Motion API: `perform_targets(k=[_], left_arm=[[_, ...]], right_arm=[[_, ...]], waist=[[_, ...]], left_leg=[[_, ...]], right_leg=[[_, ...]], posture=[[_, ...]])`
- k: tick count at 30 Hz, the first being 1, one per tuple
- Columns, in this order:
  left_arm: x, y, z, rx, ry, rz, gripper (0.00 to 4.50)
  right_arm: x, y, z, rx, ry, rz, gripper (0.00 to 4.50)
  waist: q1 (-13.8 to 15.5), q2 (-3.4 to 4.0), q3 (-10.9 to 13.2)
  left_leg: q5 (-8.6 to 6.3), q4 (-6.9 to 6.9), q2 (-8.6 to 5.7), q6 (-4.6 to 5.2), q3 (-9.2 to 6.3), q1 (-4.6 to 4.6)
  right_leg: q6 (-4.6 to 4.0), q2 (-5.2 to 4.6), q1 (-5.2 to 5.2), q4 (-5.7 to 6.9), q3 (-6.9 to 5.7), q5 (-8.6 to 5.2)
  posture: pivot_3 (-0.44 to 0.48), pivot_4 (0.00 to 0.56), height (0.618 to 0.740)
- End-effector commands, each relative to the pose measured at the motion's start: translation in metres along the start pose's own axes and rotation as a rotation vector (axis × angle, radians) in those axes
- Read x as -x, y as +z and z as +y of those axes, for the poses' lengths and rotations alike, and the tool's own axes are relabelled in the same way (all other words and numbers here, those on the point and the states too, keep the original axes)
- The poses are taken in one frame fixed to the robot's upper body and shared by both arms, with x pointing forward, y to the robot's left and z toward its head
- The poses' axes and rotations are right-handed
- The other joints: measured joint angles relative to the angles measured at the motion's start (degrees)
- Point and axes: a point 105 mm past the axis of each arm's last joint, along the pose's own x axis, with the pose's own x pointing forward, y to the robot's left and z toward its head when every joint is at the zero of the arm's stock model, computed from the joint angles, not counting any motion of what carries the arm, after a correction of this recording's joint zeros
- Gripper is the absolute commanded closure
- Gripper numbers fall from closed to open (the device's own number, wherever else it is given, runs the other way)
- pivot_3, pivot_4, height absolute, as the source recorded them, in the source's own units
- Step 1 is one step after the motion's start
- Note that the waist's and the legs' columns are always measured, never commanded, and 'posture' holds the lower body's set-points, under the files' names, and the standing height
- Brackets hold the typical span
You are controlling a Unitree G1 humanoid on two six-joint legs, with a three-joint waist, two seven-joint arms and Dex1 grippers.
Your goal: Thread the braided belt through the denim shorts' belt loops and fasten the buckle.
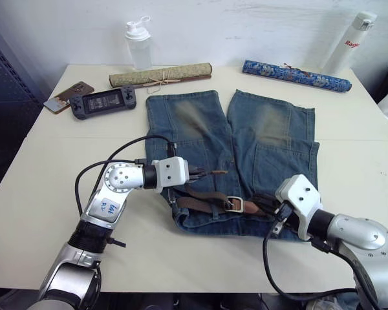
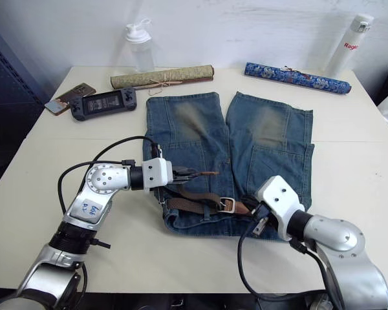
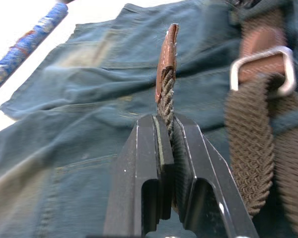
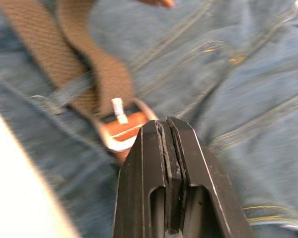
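The denim shorts [image 1: 258, 142] lie flat on the white table, waistband toward me. The braided belt [image 1: 197, 203] runs along the waistband and passes under a belt loop [image 4: 64, 89]. My left gripper [image 1: 197, 173] is shut on the belt's free end, and the tan leather tip [image 3: 167, 54] sticks out past its fingertips, lifted a little above the denim. The silver buckle [image 1: 235, 205] rests on the waistband near the middle. My right gripper [image 4: 166, 124] is shut, with its fingertips right at the buckle [image 4: 121, 124]. I cannot tell if anything is pinched between them.
A rolled tan scroll [image 1: 160, 75] and a blue scroll [image 1: 296, 75] lie beyond the shorts' legs. A clear shaker bottle [image 1: 138, 44], a handheld game console [image 1: 103, 101] and a phone [image 1: 68, 95] sit at the back left. A white bottle [image 1: 349, 42] stands at the back right.
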Motion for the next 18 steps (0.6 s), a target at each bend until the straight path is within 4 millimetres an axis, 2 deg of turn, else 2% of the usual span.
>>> perform_targets(k=[1, 4, 5, 8, 9, 18], left_arm=[[0.002, 0.012, -0.001, -0.078, 0.006, -0.006, 4.50], [0.001, 0.013, -0.006, -0.094, -0.011, -0.002, 4.50], [0.000, 0.013, -0.007, -0.099, -0.018, 0.000, 4.50], [0.000, 0.013, -0.008, -0.100, -0.019, 0.002, 4.50], [0.000, 0.012, -0.008, -0.096, -0.017, 0.001, 4.50], [0.000, 0.014, -0.007, -0.079, -0.009, -0.009, 4.50]], right_arm=[[0.004, 0.009, 0.015, 0.090, 0.005, -0.023, 4.43], [-0.001, -0.004, 0.019, 0.111, -0.020, 0.016, 4.43], [-0.002, -0.008, 0.020, 0.117, -0.037, 0.027, 3.84], [-0.003, -0.021, 0.024, 0.216, -0.035, 0.082, 2.63], [-0.004, -0.023, 0.023, 0.251, -0.056, 0.085, 2.10], [-0.011, -0.033, 0.022, 0.403, -0.153, 0.067, 2.10]], waist=[[0.0, 0.00, 0.0], [0.1, 0.00, 0.0], [0.1, 0.00, 0.0], [0.1, 0.00, 0.0], [0.1, -0.01, 0.0], [0.1, -0.02, 0.0]], left_leg=[[0.00, 0.00, 0.00, 0.00, 0.00, 0.01], [0.01, -0.03, 0.00, -0.02, 0.00, 0.04], [0.01, -0.03, 0.00, -0.02, 0.00, 0.04], [0.02, -0.05, -0.03, -0.04, 0.02, 0.04], [0.02, -0.05, -0.06, -0.04, 0.03, 0.05], [0.05, -0.05, -0.05, -0.08, 0.03, 0.09]], right_leg=[[0.00, -0.01, 0.00, -0.02, 0.00, 0.00], [0.02, -0.02, 0.00, -0.09, 0.00, -0.01], [0.02, -0.02, 0.00, -0.11, 0.01, -0.02], [0.04, -0.03, -0.02, -0.09, 0.02, -0.02], [0.06, -0.04, -0.02, -0.10, 0.02, -0.04], [0.10, -0.02, 0.00, -0.09, 0.02, -0.08]], posture=[[0.000, 0.150, 0.717], [0.000, 0.150, 0.717], [0.000, 0.150, 0.717], [0.000, 0.150, 0.717], [0.000, 0.150, 0.717], [0.000, 0.150, 0.717]])
